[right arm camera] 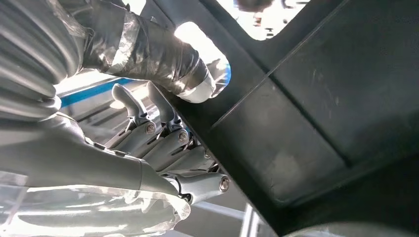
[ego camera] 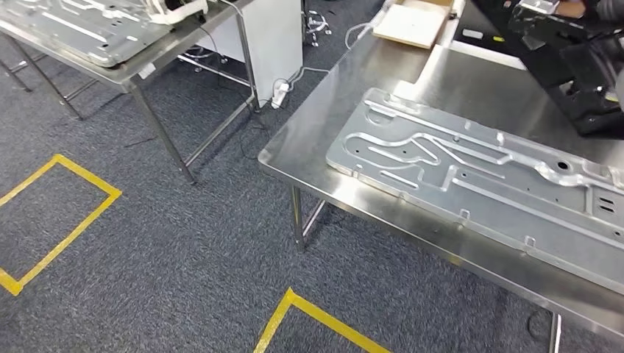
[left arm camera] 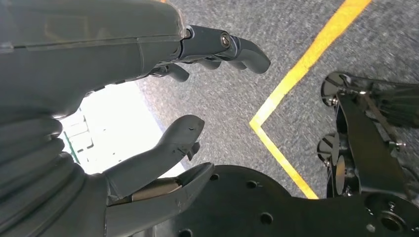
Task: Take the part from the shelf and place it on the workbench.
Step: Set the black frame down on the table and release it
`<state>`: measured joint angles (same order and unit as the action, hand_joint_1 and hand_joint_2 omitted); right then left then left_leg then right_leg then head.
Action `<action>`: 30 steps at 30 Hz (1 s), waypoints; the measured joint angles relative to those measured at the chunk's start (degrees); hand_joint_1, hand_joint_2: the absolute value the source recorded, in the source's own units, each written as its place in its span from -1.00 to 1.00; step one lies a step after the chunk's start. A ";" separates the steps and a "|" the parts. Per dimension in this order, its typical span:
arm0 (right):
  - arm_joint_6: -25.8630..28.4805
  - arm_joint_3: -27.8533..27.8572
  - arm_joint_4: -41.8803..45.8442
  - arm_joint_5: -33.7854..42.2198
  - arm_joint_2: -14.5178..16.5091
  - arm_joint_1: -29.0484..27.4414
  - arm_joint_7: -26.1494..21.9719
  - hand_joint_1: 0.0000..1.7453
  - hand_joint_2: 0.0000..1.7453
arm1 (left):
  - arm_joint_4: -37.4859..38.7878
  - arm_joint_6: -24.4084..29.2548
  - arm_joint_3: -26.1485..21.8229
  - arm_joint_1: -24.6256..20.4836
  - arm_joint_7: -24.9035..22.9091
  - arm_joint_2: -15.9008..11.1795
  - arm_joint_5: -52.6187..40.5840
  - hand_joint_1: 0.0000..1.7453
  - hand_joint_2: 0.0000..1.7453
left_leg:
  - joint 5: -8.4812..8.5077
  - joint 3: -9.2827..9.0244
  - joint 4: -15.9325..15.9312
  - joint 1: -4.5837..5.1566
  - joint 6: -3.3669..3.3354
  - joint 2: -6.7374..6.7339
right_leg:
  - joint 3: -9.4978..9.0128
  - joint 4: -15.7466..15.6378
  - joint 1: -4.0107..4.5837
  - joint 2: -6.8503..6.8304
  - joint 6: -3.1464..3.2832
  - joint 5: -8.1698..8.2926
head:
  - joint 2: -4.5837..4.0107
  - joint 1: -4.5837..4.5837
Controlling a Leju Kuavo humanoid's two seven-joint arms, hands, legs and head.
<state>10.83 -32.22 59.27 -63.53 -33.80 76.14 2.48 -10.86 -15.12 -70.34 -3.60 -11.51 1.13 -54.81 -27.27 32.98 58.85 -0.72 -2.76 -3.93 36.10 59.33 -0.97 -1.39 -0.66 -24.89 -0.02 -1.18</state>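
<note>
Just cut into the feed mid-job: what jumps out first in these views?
The large stamped metal plate lying flat on the near steel table dominates the head view, with a black part at that table's far right. In the right wrist view, the right hand has its fingers curled against this black part. The left hand hangs open above carpet with yellow tape.

Blue-grey carpet (ego camera: 184, 243) covers the floor, marked with yellow tape lines (ego camera: 66, 228). Two steel-topped tables (ego camera: 316, 158) stand apart on thin metal legs. A white cabinet (ego camera: 276, 37) stands beyond, cables (ego camera: 221, 70) trailing beside it.
</note>
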 joint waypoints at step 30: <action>-2.18 -1.36 -10.03 -0.82 1.18 -5.61 -1.32 1.00 1.00 | 0.00 -0.28 -1.44 -0.08 1.35 0.08 0.49 -1.00 1.00 | 0.76 -0.37 -0.56 0.06 2.51 0.34 | -0.06 0.09 0.15 -0.33 0.11 0.06 | 0.00 -0.01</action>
<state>8.65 -33.57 49.23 -64.36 -32.62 70.53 1.16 -10.86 -15.41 -71.77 -3.68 -10.16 1.21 -54.32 -26.52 32.60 58.28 -0.66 -0.25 -3.59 36.03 59.42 -0.82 -1.72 -0.55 -24.83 -0.01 -1.19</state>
